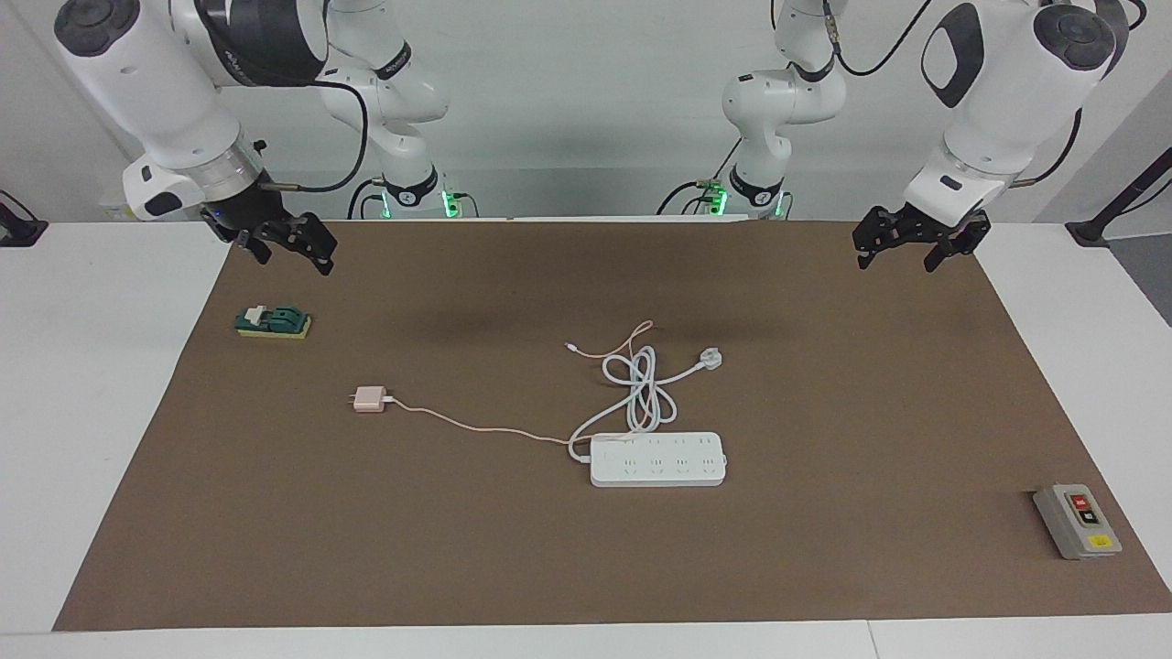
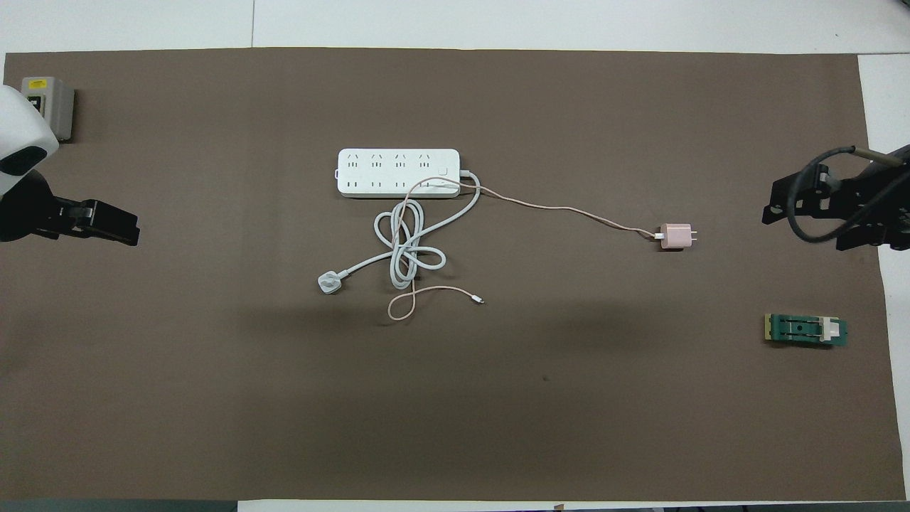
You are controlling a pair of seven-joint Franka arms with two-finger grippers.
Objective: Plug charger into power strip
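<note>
Two cords tangle beside the strip (image 1: 657,459); charger (image 1: 370,399) lies apart. Both grippers, left (image 1: 899,250) and right (image 1: 295,258), hang with fingers spread, holding nothing.

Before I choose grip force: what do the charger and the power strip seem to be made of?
The charger looks like hard moulded plastic, smooth pale-pink shell, with two thin prongs that seem metal. The power strip looks like rigid white plastic with a faint sheen and flat socketed top. Neither can be confirmed by look alone.
</note>
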